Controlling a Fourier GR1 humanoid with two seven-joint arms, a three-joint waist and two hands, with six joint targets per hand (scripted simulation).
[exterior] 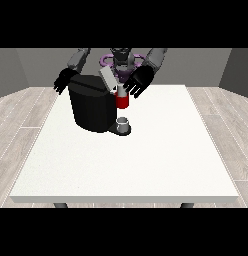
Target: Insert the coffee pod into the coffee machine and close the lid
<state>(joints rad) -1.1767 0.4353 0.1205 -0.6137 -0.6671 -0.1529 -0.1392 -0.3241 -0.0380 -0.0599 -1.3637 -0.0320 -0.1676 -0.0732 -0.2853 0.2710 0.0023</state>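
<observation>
A black coffee machine [92, 106] stands on the white table [131, 160] at the back left of the middle. Its grey lid [108, 78] is tilted up and open. A red pod holder [122, 101] sits at the machine's front, with a small light piece [121, 90] above it that may be the coffee pod. A grey cup [123, 123] stands on the base below. The hand at the view's right [137, 81] hovers just right of the lid and above the red part, fingers spread. The hand at the view's left [63, 80] hangs behind the machine's left edge, fingers relaxed.
The table's back edge runs just behind the machine. The robot's torso [121, 60] is close behind the lid. Wide bare tabletop lies in front of and to the right of the machine.
</observation>
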